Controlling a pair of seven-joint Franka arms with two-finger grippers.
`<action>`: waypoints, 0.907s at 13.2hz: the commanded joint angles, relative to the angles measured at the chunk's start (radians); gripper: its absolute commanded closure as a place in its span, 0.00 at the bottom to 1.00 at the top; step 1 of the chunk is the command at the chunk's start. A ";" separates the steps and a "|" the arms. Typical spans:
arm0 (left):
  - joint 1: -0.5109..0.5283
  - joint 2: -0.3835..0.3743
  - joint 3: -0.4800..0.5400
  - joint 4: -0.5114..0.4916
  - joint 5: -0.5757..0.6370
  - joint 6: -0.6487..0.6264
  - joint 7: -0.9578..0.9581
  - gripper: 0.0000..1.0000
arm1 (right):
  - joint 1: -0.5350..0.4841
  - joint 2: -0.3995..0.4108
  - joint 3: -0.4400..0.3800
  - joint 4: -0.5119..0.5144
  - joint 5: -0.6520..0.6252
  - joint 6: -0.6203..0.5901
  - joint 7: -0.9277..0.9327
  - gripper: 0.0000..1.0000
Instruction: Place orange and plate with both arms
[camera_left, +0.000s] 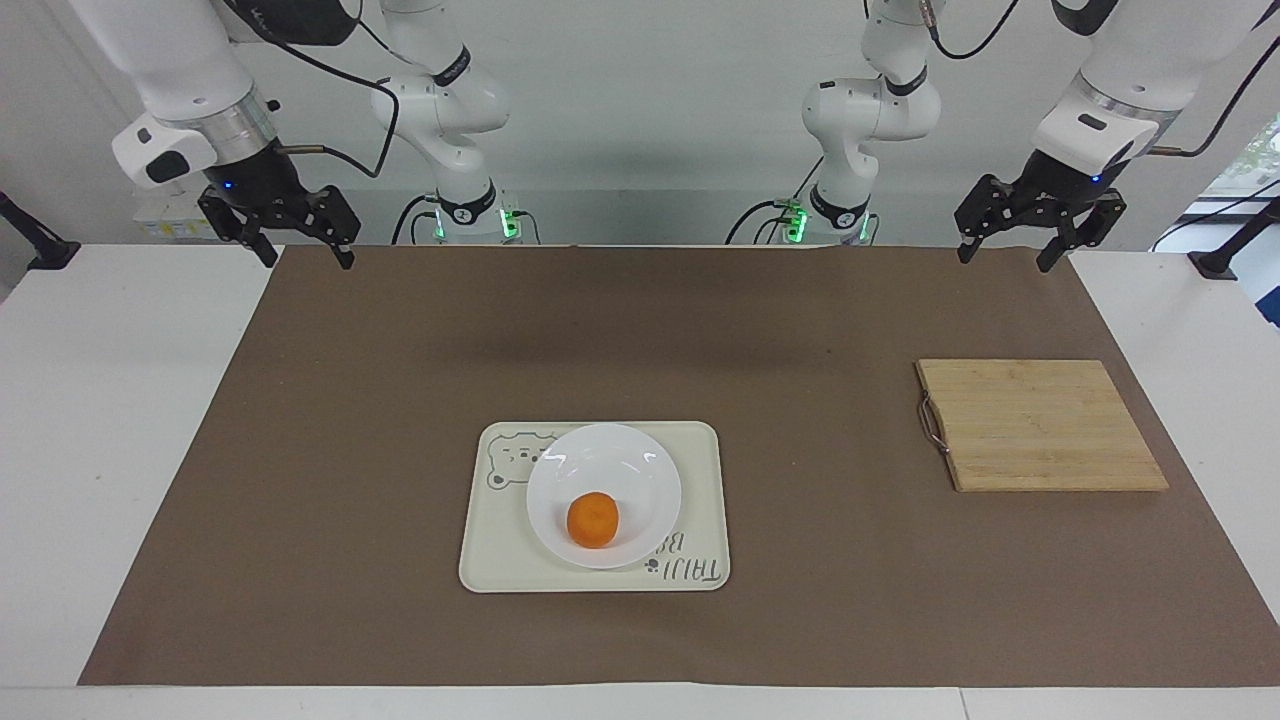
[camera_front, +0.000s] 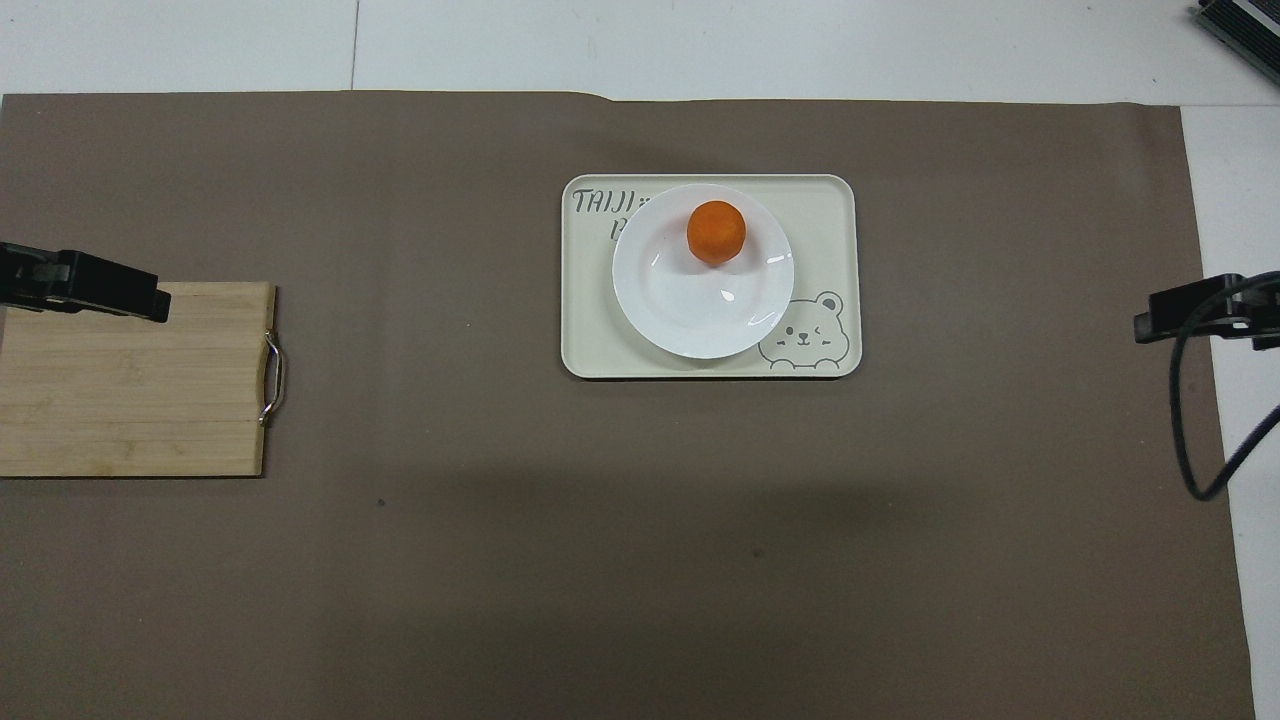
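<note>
A small orange (camera_left: 592, 521) (camera_front: 716, 231) lies in a round white plate (camera_left: 640, 470) (camera_front: 680, 310), toward the plate's edge farthest from the robots. The plate rests on a cream tray (camera_left: 700, 470) (camera_front: 830, 210) with a bear print, mid-table. My right gripper (camera_left: 297, 255) (camera_front: 1150, 325) hangs open and empty, high over the mat's side at the right arm's end. My left gripper (camera_left: 1001, 258) (camera_front: 150, 300) also hangs open and empty, over the mat's side at the left arm's end. Both are well apart from plate and orange.
A bamboo cutting board (camera_left: 1040, 425) (camera_front: 130, 380) with a metal handle lies toward the left arm's end of the table. A brown mat (camera_left: 400, 350) (camera_front: 500, 550) covers most of the white table.
</note>
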 joint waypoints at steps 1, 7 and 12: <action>0.014 -0.005 -0.011 0.011 0.009 -0.021 -0.008 0.00 | -0.004 -0.046 0.006 0.029 -0.037 -0.051 0.014 0.00; 0.012 -0.040 -0.011 -0.037 0.079 -0.072 0.001 0.00 | 0.001 -0.153 0.020 -0.096 -0.054 -0.072 0.009 0.00; 0.033 -0.040 0.000 -0.031 0.072 -0.073 0.004 0.00 | -0.002 -0.140 0.021 -0.103 -0.056 -0.011 0.005 0.00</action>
